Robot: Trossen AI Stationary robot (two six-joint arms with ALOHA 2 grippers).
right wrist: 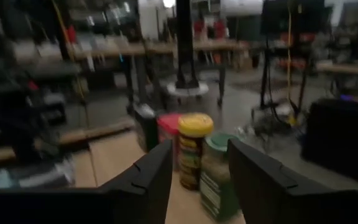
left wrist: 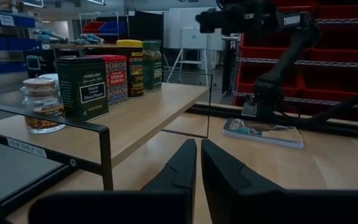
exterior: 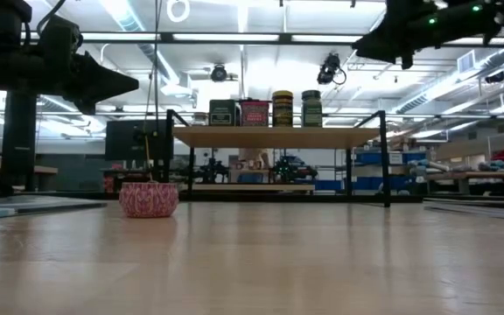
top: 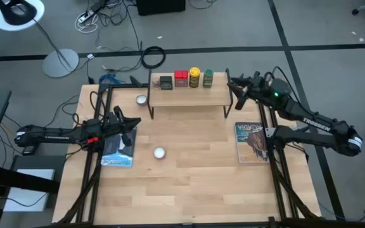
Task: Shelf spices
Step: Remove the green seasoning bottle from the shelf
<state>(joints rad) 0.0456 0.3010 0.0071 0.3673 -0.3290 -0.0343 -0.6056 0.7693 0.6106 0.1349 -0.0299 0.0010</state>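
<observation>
Spices on the shelf

Five spices [top: 181, 78] stood in a row on the shelf [top: 189, 96], upper centre. Right gripper [top: 232, 85] hovered just right of them, fingers spread, empty; left gripper [top: 134, 124], pressed together, sat mid-left.

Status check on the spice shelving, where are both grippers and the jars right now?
Left gripper shut, empty, low over the table. Right gripper open, empty, by the green-capped jar. All five spices on the shelf. Nothing in the way.
</observation>
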